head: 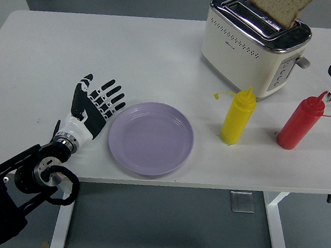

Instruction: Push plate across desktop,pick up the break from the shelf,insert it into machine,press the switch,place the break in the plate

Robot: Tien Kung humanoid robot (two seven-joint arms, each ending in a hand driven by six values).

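Yellow bottle (238, 117) and red bottle (300, 123) stand before toaster (255, 41).

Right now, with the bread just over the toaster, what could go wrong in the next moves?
1. The bread slice sits tilted at the toaster slot, so it may catch on the slot edge instead of sliding in.
2. The yellow bottle and red bottle stand just in front of the toaster; an arm coming down to press the switch might knock one over.
3. The purple plate lies near the table's front edge.

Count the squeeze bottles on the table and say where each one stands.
2. The yellow squeeze bottle stands in front of the toaster, right of the purple plate; the red squeeze bottle stands farther right. None seems hidden.
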